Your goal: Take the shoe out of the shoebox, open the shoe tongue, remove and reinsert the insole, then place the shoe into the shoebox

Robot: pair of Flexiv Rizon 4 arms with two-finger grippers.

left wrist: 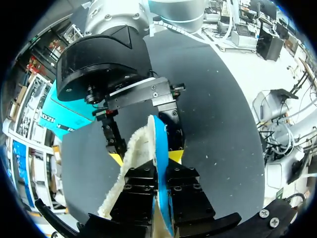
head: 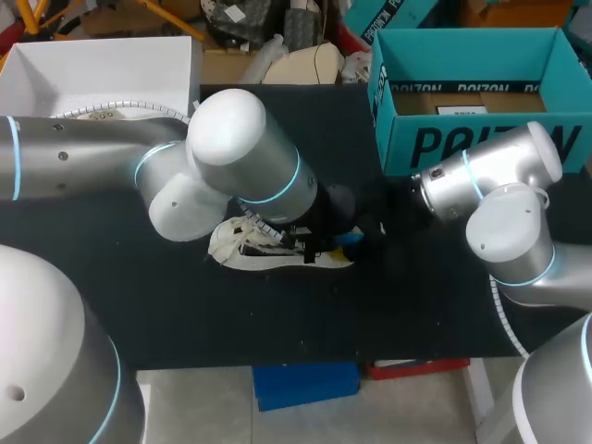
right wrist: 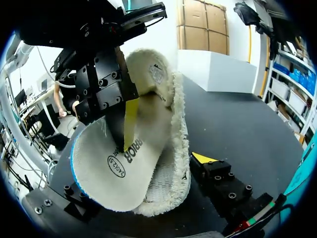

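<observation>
A cream fleece shoe (head: 250,248) stands upright on the black table (head: 185,305), heel toward my right arm. In the right wrist view its white insole (right wrist: 116,168), blue at the edge, sticks out of the shoe (right wrist: 171,124). My left gripper (head: 310,242) is shut on that insole (left wrist: 161,148); one yellow finger (right wrist: 130,124) presses on its printed face. My right gripper (head: 367,237) straddles the heel, its yellow tips against both sides of the shoe (left wrist: 133,153). The teal shoebox (head: 472,139) stands open at the back right.
A white box sits at the back left of the table. The left arm's big elbow (head: 231,148) hangs over the middle and hides part of the shoe. Bare black table runs along the front edge.
</observation>
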